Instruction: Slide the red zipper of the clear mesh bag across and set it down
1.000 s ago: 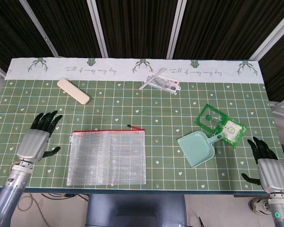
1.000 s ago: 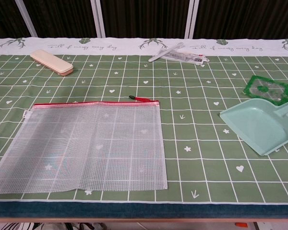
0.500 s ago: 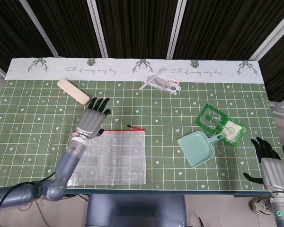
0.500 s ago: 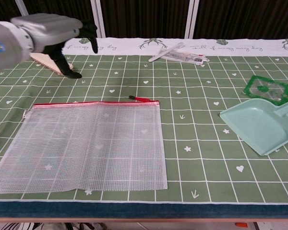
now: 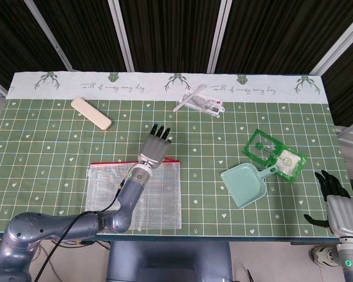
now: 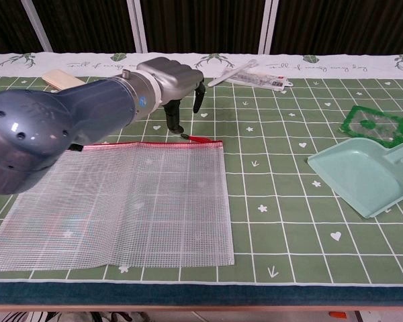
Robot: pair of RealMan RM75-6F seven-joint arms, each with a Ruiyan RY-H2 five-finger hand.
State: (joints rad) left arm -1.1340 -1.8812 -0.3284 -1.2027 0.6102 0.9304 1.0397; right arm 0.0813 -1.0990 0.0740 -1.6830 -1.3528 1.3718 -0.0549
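Clear mesh bag lying flat on the green gridded tabletop, its red zipper along the far edge. Left hand hovers above that edge, fingers spread, holding nothing. Right hand rests apart at the tabletop's near right, fingers loosely splayed.

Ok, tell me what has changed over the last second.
The left hand swept from the table's left edge to the right and forward, and now hovers with fingers apart near the red zipper pull of the clear mesh bag; it holds nothing yet. The right hand barely moved. The bag, mint green dustpan and beige case stayed put.
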